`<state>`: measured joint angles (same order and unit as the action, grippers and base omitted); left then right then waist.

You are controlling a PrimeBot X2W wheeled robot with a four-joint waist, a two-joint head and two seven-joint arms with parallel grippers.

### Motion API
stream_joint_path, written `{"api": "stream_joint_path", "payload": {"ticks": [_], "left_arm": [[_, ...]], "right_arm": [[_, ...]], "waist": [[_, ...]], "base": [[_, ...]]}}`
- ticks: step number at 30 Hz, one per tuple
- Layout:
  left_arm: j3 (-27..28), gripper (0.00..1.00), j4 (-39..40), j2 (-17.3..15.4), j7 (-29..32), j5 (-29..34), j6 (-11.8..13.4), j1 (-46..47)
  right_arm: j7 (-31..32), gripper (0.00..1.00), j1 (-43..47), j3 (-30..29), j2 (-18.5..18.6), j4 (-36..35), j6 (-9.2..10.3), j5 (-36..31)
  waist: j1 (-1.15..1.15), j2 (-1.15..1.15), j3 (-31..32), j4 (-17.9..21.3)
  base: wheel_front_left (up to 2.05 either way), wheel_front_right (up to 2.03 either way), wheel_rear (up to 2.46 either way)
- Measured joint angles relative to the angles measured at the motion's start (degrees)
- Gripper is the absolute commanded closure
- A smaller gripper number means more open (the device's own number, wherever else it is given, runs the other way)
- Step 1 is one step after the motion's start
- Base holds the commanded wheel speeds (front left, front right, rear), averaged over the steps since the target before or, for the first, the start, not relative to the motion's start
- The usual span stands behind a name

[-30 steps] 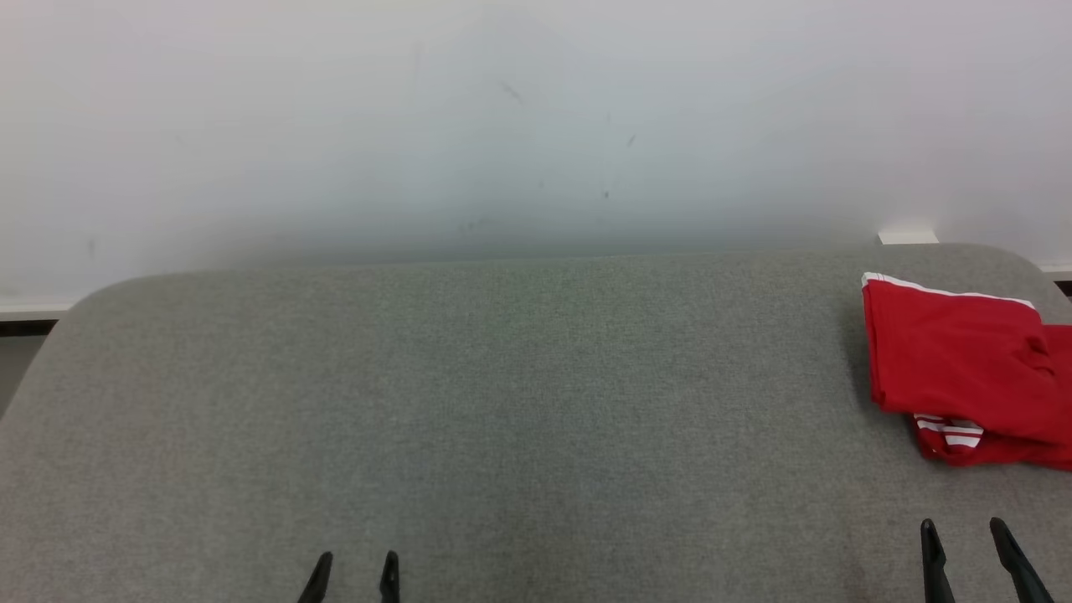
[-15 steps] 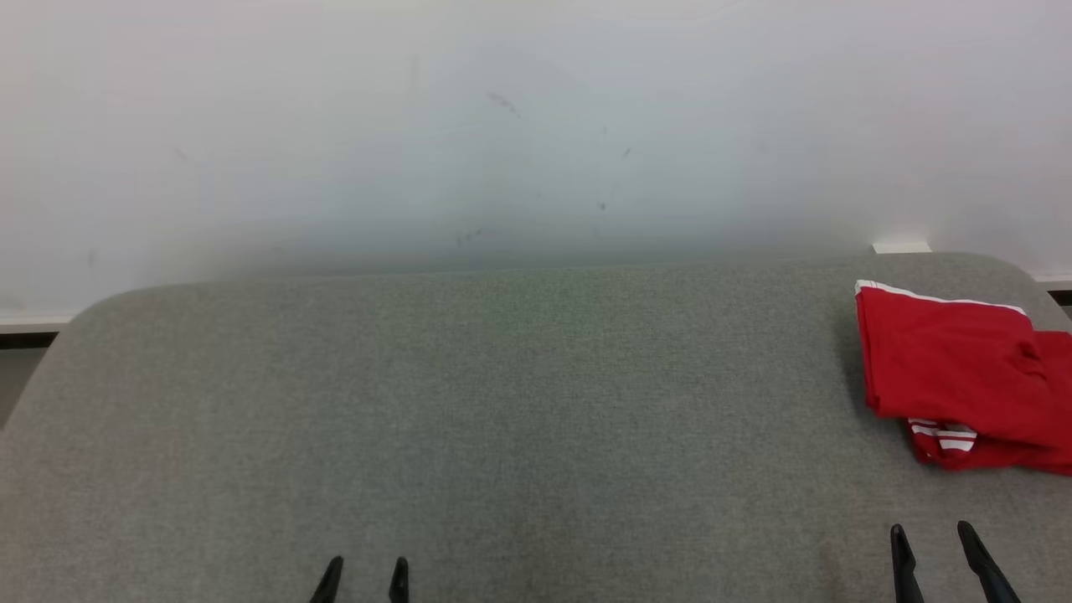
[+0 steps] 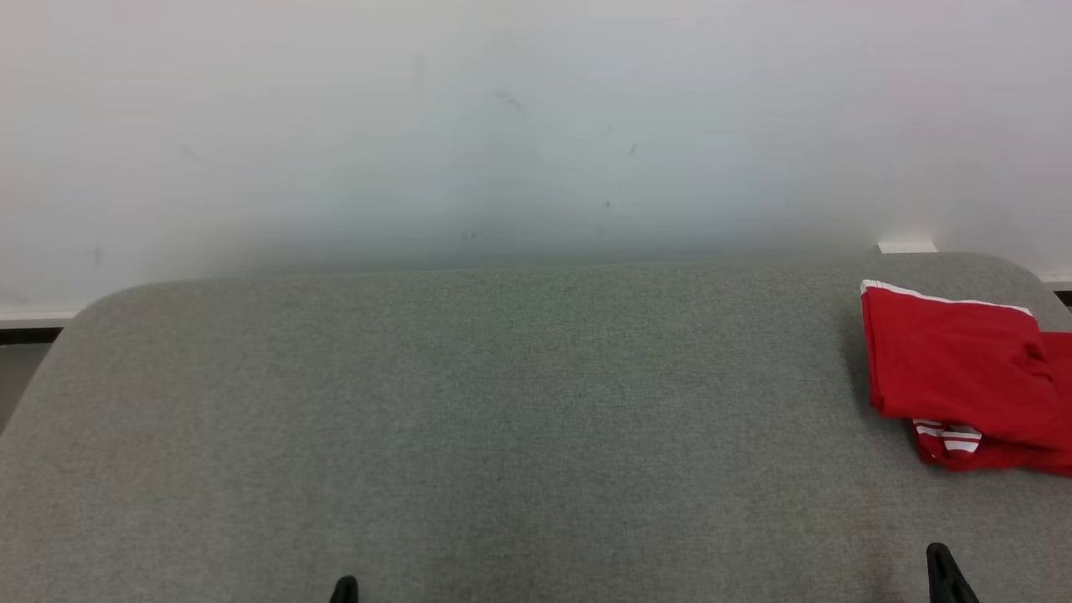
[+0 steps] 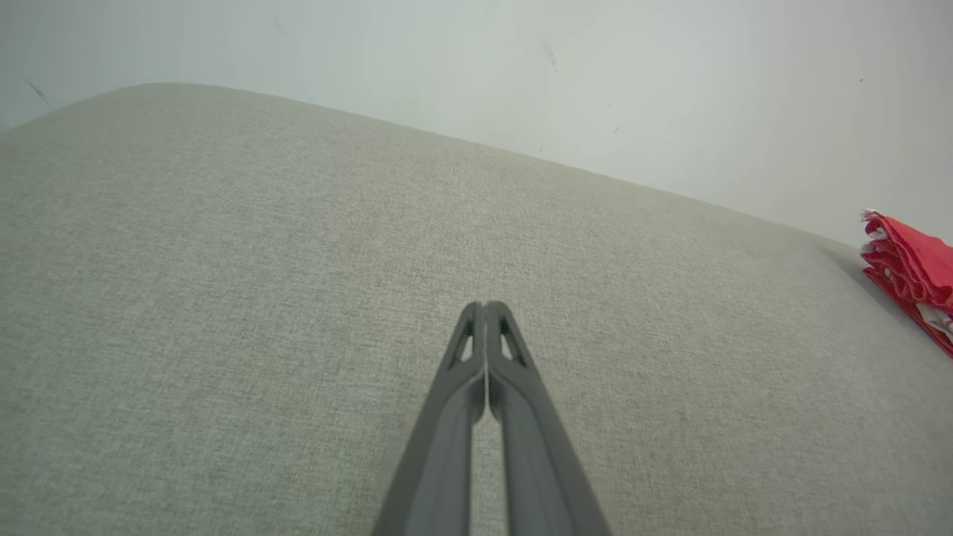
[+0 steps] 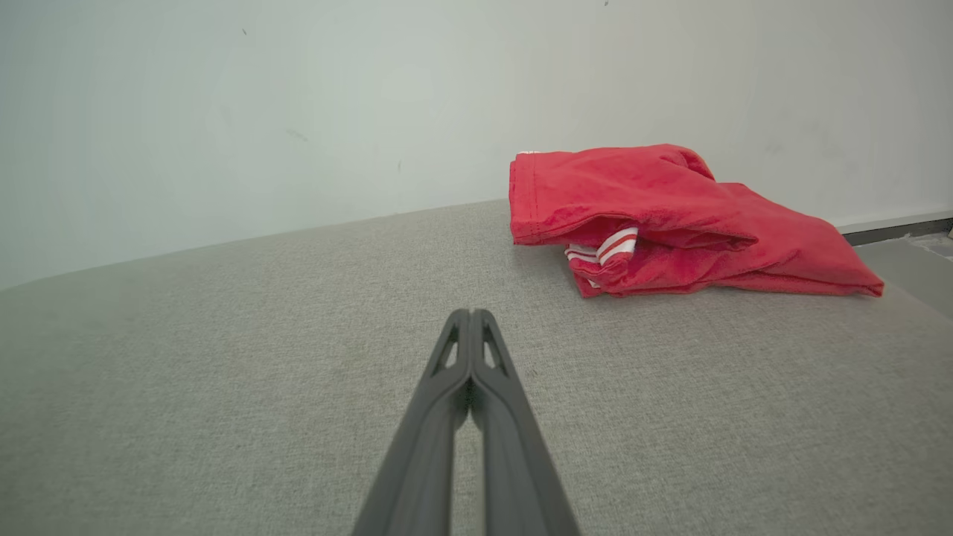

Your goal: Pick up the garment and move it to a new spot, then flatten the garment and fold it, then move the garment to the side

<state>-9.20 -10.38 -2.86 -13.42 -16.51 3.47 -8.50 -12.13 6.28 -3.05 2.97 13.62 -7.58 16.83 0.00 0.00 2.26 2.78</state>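
Red soft folded garment [image 5: 692, 223]: limp, probably light; pinch its hemmed edge; left gripper [image 4: 485, 307], right gripper [image 5: 470, 314] clenched, empty

Legible text, labels, brands, numbers, signs: none recorded. The garment [image 5: 670, 216] bore plain white stripes, no lettering that could be read.

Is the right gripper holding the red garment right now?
No, the right gripper is shut and empty, and the red garment lies apart from it.
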Motion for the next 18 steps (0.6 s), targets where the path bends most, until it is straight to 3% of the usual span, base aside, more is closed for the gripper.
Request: {"api": "stream_joint_path", "payload": {"ticks": [18], "left_arm": [[2.2, 1.0, -0.8, -1.0, 3.4, -19.3, -2.4, 3.5]], "right_arm": [[4.1, 1.0, -2.8, -0.7, -0.1, 0.0, 0.0, 17.9]], "waist": [[0.0, 0.0, -0.3, -0.4]], "base": [[0.0, 0.0, 0.0]]}}
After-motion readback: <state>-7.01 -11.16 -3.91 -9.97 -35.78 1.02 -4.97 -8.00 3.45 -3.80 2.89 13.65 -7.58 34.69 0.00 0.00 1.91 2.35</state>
